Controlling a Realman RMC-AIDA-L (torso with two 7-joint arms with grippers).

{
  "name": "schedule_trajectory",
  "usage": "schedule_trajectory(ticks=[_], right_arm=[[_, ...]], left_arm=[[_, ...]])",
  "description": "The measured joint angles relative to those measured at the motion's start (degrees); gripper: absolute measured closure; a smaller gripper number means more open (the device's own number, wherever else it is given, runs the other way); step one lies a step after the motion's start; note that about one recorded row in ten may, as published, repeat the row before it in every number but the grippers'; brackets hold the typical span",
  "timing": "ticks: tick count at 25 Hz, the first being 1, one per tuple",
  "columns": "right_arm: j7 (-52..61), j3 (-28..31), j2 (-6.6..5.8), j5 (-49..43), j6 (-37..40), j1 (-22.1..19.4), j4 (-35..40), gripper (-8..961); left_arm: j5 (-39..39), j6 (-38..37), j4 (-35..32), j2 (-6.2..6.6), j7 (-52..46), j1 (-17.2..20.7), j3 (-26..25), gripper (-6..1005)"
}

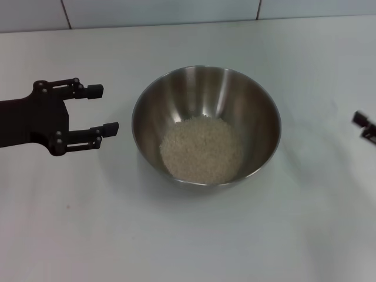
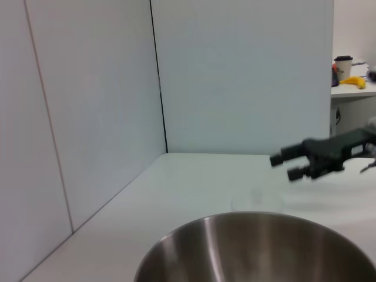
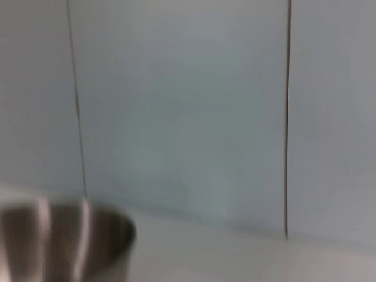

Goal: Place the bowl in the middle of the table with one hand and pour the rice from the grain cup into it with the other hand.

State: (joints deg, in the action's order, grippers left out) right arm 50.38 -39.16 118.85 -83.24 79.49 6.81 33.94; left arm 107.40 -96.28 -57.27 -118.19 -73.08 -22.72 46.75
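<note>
The steel bowl (image 1: 205, 124) stands on the white table (image 1: 188, 235) near its middle, with a pale heap of rice (image 1: 201, 150) in its bottom. My left gripper (image 1: 104, 110) is open and empty just left of the bowl, its fingers pointing at the rim without touching it. My right gripper (image 1: 364, 127) shows only at the right edge, well away from the bowl. In the left wrist view the right gripper (image 2: 284, 166) hangs beyond the bowl (image 2: 252, 247), its fingers apart and empty. The bowl's rim also shows in the right wrist view (image 3: 64, 241). The clear grain cup stands just beyond the bowl in the left wrist view.
Pale wall panels (image 1: 158, 12) run along the table's far edge. In the left wrist view a side desk at the far right carries a paper cup (image 2: 343, 66) and a banana (image 2: 353, 82). Bare tabletop lies in front of the bowl.
</note>
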Motion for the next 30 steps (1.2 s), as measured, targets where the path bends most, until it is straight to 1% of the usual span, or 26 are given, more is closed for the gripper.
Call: schedule_trajectory(ticks=[1,2,3,4,5,6,7,8,9,10,11,12,13,14,15,16,17,20,23,24,28,30], right_arm=[[2.45,4.12,-0.56,-0.07,7.66,-0.82,1.90,216],[2.45,4.12,-0.56,-0.07,7.66,-0.82,1.90,216],[4.89,5.14,-0.95,-0.60,10.45,-1.11,3.65,216],[12.78,6.17,-2.09,-3.12,15.28,-1.56,8.83,215],[12.78,6.17,-2.09,-3.12,15.28,-1.56,8.83,215],[20.56,6.02,-3.34,-7.43,18.37,-0.96,13.63,215],[20.56,6.02,-3.34,-7.43,18.37,-0.96,13.63,215],[23.58,5.99,-3.89,-9.36,19.95,-0.27,15.55,215],[28.88,6.16,-4.83,-14.29,24.34,1.83,19.31,215],[28.88,6.16,-4.83,-14.29,24.34,1.83,19.31,216],[32.39,6.30,-5.24,-17.81,27.23,3.67,22.90,216],[32.39,6.30,-5.24,-17.81,27.23,3.67,22.90,216],[34.51,6.31,-5.28,-20.04,28.50,4.66,25.41,216],[37.40,6.28,-5.07,-23.32,29.95,5.87,29.80,216],[37.40,6.28,-5.07,-23.32,29.95,5.87,29.80,216],[38.78,6.28,-4.70,-25.05,31.34,6.69,33.43,216],[38.78,6.28,-4.70,-25.05,31.34,6.69,33.43,216],[39.68,6.32,-4.07,-25.56,34.56,8.33,38.00,216],[40.10,6.03,-3.96,-26.04,35.18,8.97,38.07,216],[40.22,5.90,-3.90,-26.28,35.39,9.19,38.01,216],[40.08,5.68,-3.56,-26.59,35.61,9.25,37.53,215],[39.75,5.63,-3.48,-26.68,35.73,9.01,36.78,215]], left_arm=[[0.00,0.00,0.00,0.00,0.00,0.00,0.00,275],[-0.05,-0.90,0.18,0.01,-0.05,0.00,-0.22,275],[-0.16,-1.21,0.24,0.02,-0.05,0.00,-0.25,275],[-0.49,-2.15,0.35,0.12,-0.01,0.00,-0.32,275],[-0.49,-2.15,0.35,0.12,-0.01,0.00,-0.32,275],[-0.71,-3.13,0.27,0.22,0.06,0.21,-0.35,275],[-0.71,-3.13,0.27,0.22,0.06,0.21,-0.35,275],[-0.72,-3.54,0.17,0.24,0.03,0.32,-0.34,275],[-0.74,-4.39,0.03,0.40,-0.16,0.61,-0.43,275],[-0.74,-4.39,0.03,0.40,-0.16,0.61,-0.43,275],[-0.75,-4.82,0.04,0.50,-0.27,0.67,-0.57,275],[-0.76,-5.58,0.14,0.65,-0.41,0.80,-0.87,275],[-0.76,-6.25,0.24,0.74,-0.47,0.91,-1.15,275],[-0.77,-7.37,0.34,0.82,-0.48,1.14,-1.57,275],[-0.77,-7.37,0.34,0.82,-0.48,1.14,-1.57,275],[-0.78,-8.74,0.29,0.86,-0.53,1.61,-2.00,275],[-0.78,-8.74,0.29,0.86,-0.53,1.61,-2.00,275],[-0.79,-10.64,0.26,0.92,-1.22,2.75,-2.64,275],[-0.79,-10.64,0.26,0.92,-1.22,2.75,-2.64,275],[-0.79,-11.52,0.48,0.76,-1.26,3.45,-2.67,275],[-0.66,-11.56,0.69,0.69,-1.26,3.57,-2.67,275],[-0.33,-11.64,1.86,0.63,-0.93,3.64,-2.66,275]])
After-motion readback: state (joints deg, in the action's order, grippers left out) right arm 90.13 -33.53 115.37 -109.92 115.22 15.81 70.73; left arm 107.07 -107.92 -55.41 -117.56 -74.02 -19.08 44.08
